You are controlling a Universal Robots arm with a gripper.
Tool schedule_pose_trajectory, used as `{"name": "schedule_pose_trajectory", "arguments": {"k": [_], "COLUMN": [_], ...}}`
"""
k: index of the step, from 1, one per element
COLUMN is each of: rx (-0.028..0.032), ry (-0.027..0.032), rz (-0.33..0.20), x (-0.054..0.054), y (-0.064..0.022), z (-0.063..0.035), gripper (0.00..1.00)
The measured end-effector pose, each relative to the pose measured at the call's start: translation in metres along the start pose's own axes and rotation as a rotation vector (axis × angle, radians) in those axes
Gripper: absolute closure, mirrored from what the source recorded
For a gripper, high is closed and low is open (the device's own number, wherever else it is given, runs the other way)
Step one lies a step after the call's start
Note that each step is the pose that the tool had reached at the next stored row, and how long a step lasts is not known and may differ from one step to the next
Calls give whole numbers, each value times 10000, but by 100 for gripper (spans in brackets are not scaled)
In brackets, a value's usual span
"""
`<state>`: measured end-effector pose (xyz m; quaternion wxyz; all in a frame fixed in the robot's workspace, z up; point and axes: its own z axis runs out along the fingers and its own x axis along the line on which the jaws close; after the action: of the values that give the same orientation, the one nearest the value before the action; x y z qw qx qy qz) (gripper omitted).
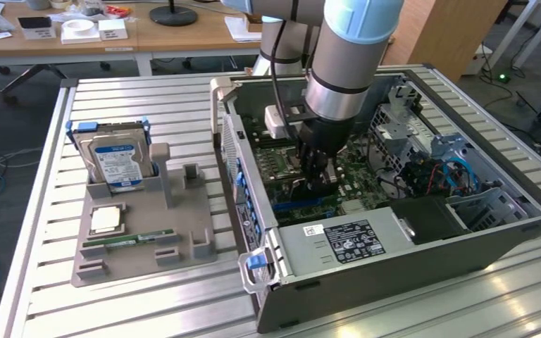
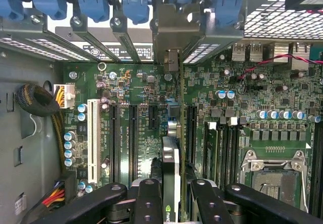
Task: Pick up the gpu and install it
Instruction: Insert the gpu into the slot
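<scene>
In the exterior view the arm reaches down into the open computer case [image 1: 393,232], and the hand [image 1: 314,176] hangs low over the motherboard [image 1: 280,158]. Well away from the hand, outside the case, a grey holder [image 1: 139,246] on the bench [image 1: 158,310] carries the hard drive [image 1: 118,165] and the RAM stick [image 1: 125,241].

In the wrist view the hand [image 2: 171,206] is narrowed on the gpu [image 2: 170,173], which sits edge-on between the fingers [image 2: 146,204]. The card's long axis runs straight out ahead of the hand, parallel to the black expansion slots [image 2: 133,143] on either side. Whether its edge touches the board I cannot tell. Ahead stand the blue bracket clips [image 2: 136,2]. The memory slots [image 2: 217,148] and the CPU socket [image 2: 275,178] lie to one side, and a cable bundle [image 2: 38,100] lies to the other.
</scene>
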<state>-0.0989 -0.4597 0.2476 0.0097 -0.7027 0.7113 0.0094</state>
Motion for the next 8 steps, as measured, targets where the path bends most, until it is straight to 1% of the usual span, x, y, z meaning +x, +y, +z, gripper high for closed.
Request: {"name": "schedule_pose_trajectory", "arguments": {"k": [8], "rx": [0], "ry": [-2], "rz": [1], "x": [0], "y": [1], "z": [14], "gripper": [73]}}
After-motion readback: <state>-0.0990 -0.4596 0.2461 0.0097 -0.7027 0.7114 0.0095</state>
